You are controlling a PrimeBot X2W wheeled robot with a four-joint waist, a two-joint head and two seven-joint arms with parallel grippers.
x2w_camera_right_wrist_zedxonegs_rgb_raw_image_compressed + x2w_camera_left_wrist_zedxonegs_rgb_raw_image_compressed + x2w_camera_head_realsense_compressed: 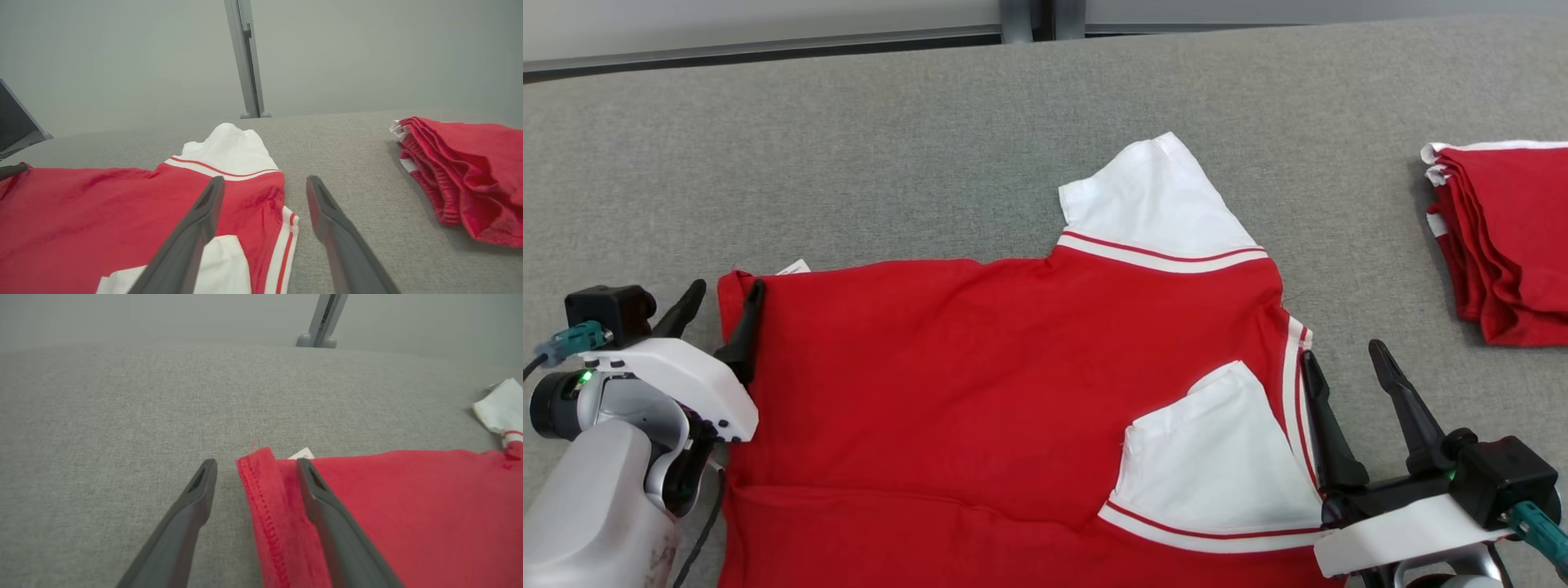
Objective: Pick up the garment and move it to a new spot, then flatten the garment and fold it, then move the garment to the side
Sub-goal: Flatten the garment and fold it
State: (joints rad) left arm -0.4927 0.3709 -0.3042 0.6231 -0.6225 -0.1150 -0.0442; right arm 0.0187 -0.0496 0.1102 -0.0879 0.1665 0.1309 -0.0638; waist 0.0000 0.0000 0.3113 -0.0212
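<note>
1. Nearest the robot, on the grey woven tabletop [849,147], the red short-sleeved shirt with white striped sleeves [980,367] is lying spread flat, with a long crease running across its near part. Judging by that, flattening is nearly done and folding is only beginning.
2. At the shirt's right end, the near white sleeve [1217,457] is lying turned inward over the red body, probably to give the shirt a tidier outline.
3. The right gripper [1342,351] is hovering with its jaws spread wide and holding nothing. One finger is over the striped white edge and the other is over bare table, apparently on its way to the far white sleeve.
4. The left gripper [727,287] is likewise standing wide and empty. It is straddling the stitched red hem corner [261,498] beside a small white label [794,267], so both ends could be lifted together.
5. Farther back, the far white sleeve [1152,196] is sticking out unfolded onto the table.
6. Well apart at the far right, a stack of folded red garments [1511,237] is sitting, likely marking where this one is going.
</note>
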